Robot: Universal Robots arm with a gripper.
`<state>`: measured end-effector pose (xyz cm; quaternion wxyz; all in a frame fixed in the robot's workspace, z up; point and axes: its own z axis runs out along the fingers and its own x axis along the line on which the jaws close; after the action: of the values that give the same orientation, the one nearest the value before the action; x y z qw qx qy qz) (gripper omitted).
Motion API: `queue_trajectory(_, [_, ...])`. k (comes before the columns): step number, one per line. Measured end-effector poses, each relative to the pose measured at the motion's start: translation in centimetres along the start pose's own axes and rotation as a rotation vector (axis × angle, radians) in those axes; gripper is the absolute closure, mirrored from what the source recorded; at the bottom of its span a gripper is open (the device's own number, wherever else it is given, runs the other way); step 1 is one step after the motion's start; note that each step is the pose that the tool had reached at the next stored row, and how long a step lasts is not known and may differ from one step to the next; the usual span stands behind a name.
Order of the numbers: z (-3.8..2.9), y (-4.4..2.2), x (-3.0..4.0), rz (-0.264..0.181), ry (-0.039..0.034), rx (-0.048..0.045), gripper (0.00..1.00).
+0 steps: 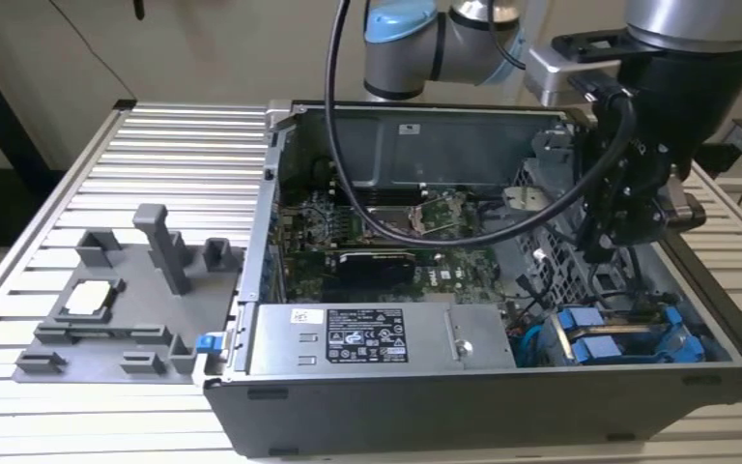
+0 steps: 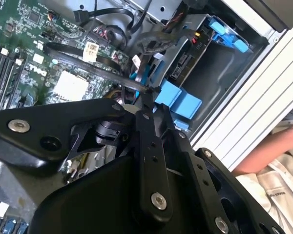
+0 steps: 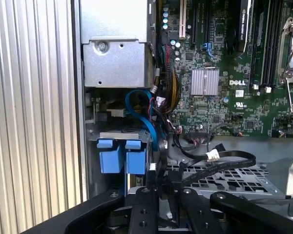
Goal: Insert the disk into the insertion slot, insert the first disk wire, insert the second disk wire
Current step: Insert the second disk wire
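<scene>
The disk's bright blue carrier (image 1: 616, 338) sits in the drive bay at the case's near corner, on the exterior view's right. Both wrist views show its two blue tabs (image 3: 119, 158) (image 2: 178, 100). My gripper (image 1: 599, 253) reaches down into the case just behind that bay. Its black fingers are slightly apart at their tips (image 2: 146, 92) (image 3: 160, 187), at a flat black wire (image 3: 224, 163) with a white tag. The wire loops over the perforated metal cage, and in the second wrist view the wire (image 2: 88, 63) runs across the motherboard. A blue cable (image 3: 144, 114) curves down to the bay.
The open computer case lies on a ribbed aluminium table (image 1: 152, 155). A silver power supply (image 1: 371, 338) fills the near side, with the green motherboard (image 1: 397, 222) behind it. A grey fixture block (image 1: 113, 309) stands on the exterior view's left. A person's arm (image 2: 273, 146) rests beside the table.
</scene>
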<state>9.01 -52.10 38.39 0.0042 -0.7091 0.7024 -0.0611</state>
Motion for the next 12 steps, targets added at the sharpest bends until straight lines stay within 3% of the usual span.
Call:
queue_trajectory(3, [0.03,0.01,0.0,0.0,-0.0261,0.0005,0.75])
queue_trajectory(9, [0.14,0.01,0.23,0.001,-0.0397,0.0008,0.75])
queue_trajectory(12, [0.17,0.02,0.56,0.002,-0.045,0.0008,0.83])
